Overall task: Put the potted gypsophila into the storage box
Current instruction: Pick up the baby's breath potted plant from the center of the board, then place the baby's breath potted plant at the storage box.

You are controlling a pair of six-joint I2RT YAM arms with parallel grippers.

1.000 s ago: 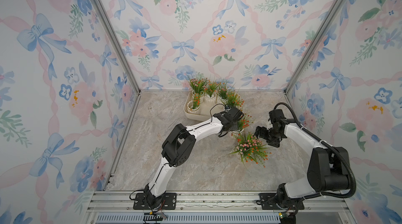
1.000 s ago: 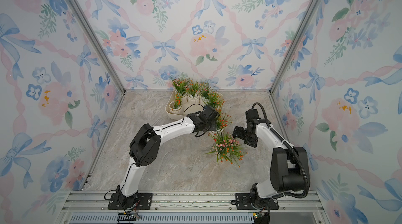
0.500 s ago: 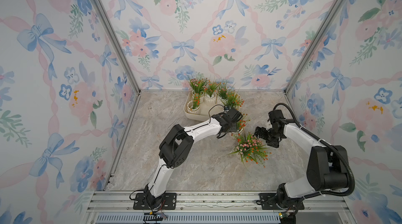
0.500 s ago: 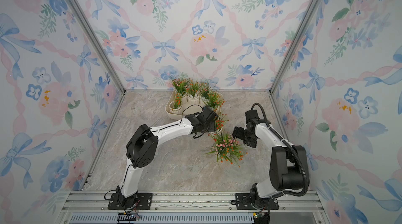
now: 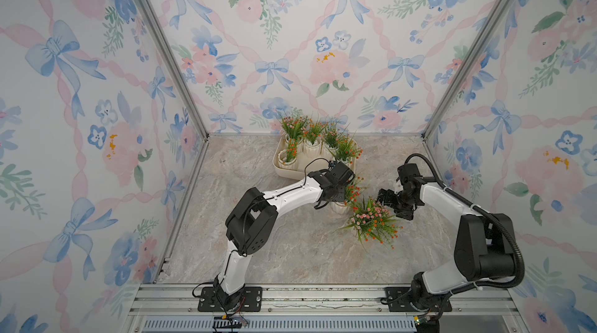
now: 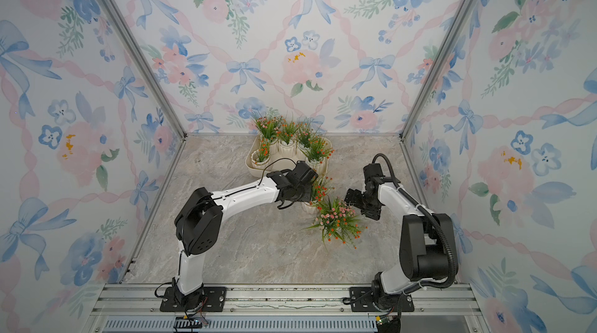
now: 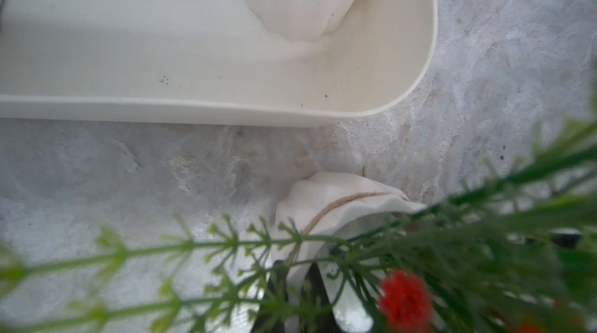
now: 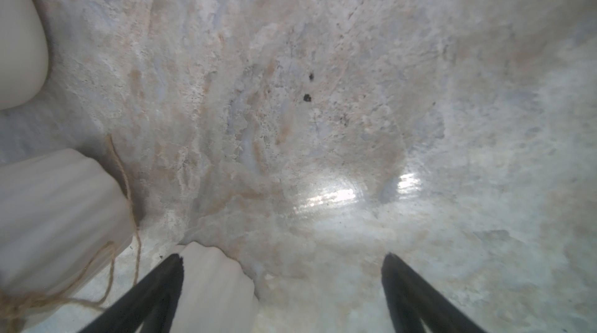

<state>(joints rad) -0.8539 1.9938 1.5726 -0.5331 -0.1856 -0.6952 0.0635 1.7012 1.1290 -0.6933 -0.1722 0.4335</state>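
- top views: left gripper [image 5: 336,196] is pinched on the rim of the red-blossom gypsophila pot [image 5: 339,208], which it is carrying just short of the storage box [image 5: 284,171]. right gripper [image 5: 392,205] is spread beside the pink-blossom pot [image 5: 371,221].
- left wrist: fingers [image 7: 318,286] clamp the pot wall. lift straight up, clear the box rim, then set it on the bare box floor.
- right wrist: jaws wide and empty. best kept clear.

Left tool [image 5: 337,200] clamped tight on an outstretched arm; right tool [image 5: 392,205] spread wide, angled down from a bent elbow
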